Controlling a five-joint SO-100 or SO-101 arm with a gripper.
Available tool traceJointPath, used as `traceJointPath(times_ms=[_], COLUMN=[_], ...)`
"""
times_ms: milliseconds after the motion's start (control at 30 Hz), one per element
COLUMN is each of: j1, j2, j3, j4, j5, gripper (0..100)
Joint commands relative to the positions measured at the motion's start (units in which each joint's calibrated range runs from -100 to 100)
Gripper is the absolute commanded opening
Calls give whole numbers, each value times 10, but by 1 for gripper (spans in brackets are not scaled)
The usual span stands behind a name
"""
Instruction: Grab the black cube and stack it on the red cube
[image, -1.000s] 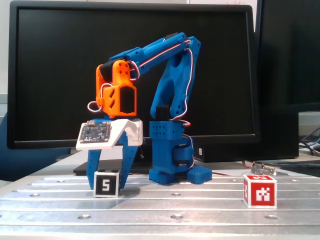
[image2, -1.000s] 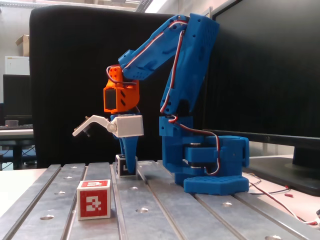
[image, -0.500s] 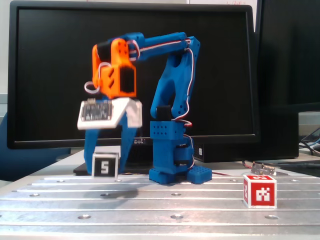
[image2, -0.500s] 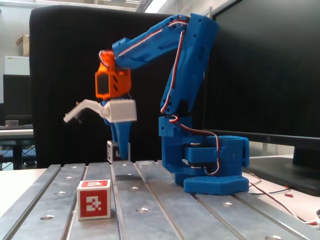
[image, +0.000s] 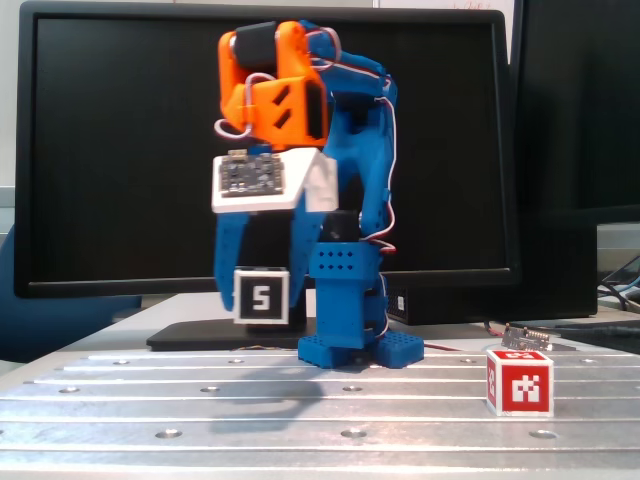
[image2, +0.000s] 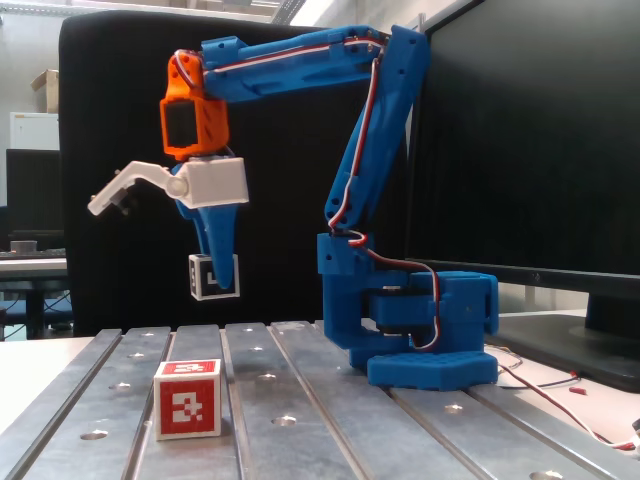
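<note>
The black cube (image: 262, 296) (image2: 213, 277), white-bordered with a white "5" mark, hangs in the air well above the metal table, and my gripper (image: 262, 300) (image2: 217, 280) is shut on it with blue fingers either side. On the table rests the red cube (image: 520, 382) (image2: 188, 399), white-bordered with a white pattern. It lies at the right in a fixed view, and at the front left in the other, nearer the camera than the held cube. The blue arm with its orange wrist (image: 275, 95) reaches up and over.
The arm's blue base (image: 350, 320) (image2: 425, 330) stands on the slotted aluminium table (image: 300, 405) (image2: 320, 410). Black monitors (image: 120, 120) fill the background. A small metal part (image: 528, 338) and loose cables (image2: 560, 395) lie beside the base.
My gripper has lifted the black cube off the table and carried it upward, and rightward in the front-on fixed view. The red cube has not moved.
</note>
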Motion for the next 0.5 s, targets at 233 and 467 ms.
traceJointPath(times_ms=[233,467], j1=[-170,-321], j2=[-47,-99], j3=[-24,6], j4=[4,1], j5=[-125,-239], gripper=[13,13])
